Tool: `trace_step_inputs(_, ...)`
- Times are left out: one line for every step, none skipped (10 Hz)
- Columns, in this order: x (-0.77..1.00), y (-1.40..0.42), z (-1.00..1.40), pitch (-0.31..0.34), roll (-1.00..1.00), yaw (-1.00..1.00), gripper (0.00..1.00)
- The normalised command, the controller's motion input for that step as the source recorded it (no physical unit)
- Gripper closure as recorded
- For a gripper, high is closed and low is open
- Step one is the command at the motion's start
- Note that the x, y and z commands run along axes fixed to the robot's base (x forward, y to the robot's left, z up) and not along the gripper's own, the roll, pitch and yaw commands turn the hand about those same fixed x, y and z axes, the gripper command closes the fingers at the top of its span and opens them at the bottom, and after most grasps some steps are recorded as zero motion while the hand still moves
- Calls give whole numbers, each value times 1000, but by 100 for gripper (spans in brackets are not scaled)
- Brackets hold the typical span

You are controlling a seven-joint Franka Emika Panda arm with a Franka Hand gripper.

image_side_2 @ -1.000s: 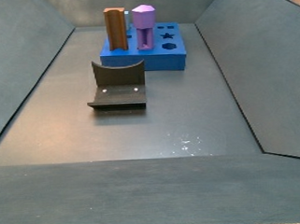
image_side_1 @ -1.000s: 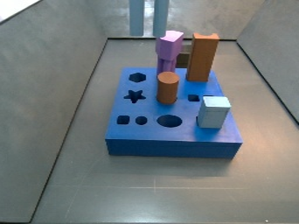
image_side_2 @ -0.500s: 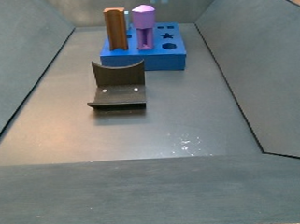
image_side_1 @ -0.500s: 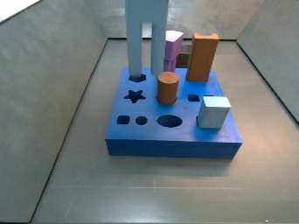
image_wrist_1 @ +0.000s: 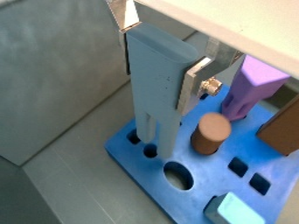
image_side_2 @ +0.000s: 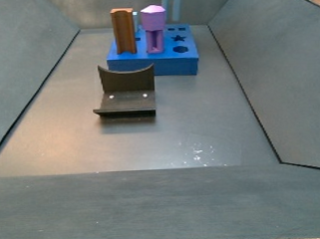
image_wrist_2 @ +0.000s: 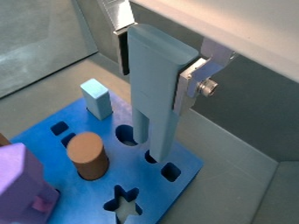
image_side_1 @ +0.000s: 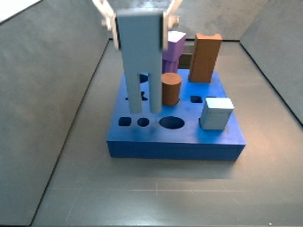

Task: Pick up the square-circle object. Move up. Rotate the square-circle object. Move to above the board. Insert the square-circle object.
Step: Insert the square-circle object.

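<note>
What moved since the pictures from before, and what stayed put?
The gripper came down over the board, shut on the square-circle object, carrying it lower: a second ago only its tip showed at the top, and now its lower end hangs a little above the board's holes. The brown cylinder, purple peg, orange block, pale cube and fixture stayed put.

Light is soft and even in all views, with faint shadows only. Both wrist views are slightly blurred; the claw (image_wrist_1: 163, 44) stands close to the lens. A small speckled glare marks the floor (image_side_2: 197, 150) in a side view.
</note>
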Motion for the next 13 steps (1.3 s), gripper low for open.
trace_step_inputs(-43,0,-263,-174,-23,57,100)
trace_step_inputs(-100,-34,-486,-151,0,60,100)
trace_step_inputs(-251,0,-214,-86,24,77,100)
trace_step_inputs(-251,-100,-83,0,177,154,100)
trace_step_inputs(-160,-163,-106,19,283,157,100)
trace_step_inputs(-137,-194,-131,24,301,151,100)
trace_step_inputs(0,-91,-203,27,199,60,100)
trace_step_inputs(9,0,-203,37,149,0,100)
trace_step_inputs(0,0,-280,27,164,0,100)
trace_step_inputs(0,0,-400,0,151,0,100)
trace_step_inputs(0,0,-291,53,150,-26,100)
trace_step_inputs(0,29,-234,80,136,-31,100)
trace_step_inputs(0,34,-169,96,153,-9,100)
